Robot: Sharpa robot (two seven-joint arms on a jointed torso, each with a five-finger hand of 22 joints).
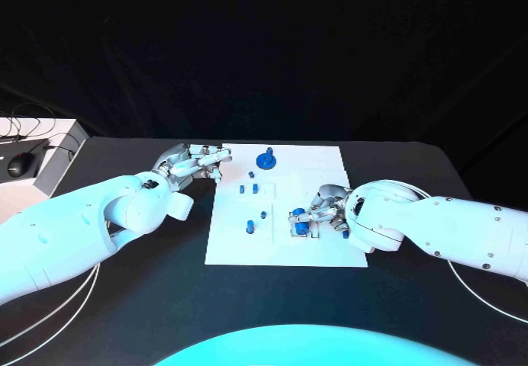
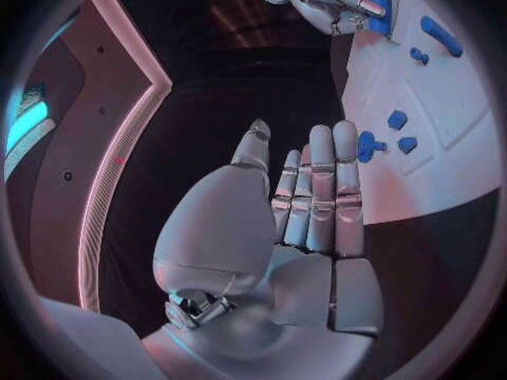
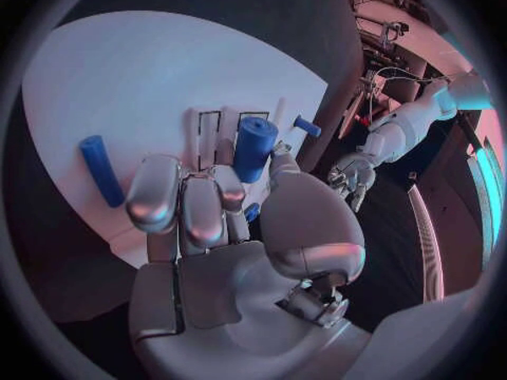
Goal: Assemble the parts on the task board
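Observation:
The white task board (image 1: 319, 171) lies in the middle of the black table. My right hand (image 1: 326, 211) hovers low over its right side and grips a short blue cylinder (image 3: 253, 148) between thumb and fingers, above slots in the board. Another blue cylinder (image 3: 101, 171) lies flat on the board beside that hand. A round blue part (image 1: 268, 160) stands near the far edge. Small blue pegs (image 1: 249, 225) stand in the board's left half. My left hand (image 1: 194, 163) is at the board's far left corner, fingers straight, holding nothing (image 2: 312, 203).
A computer mouse (image 1: 20, 164) and cables lie on a grey side surface (image 1: 57, 169) beyond the table's left edge. Bare black table (image 1: 143, 305) surrounds the board on the near side and on the left.

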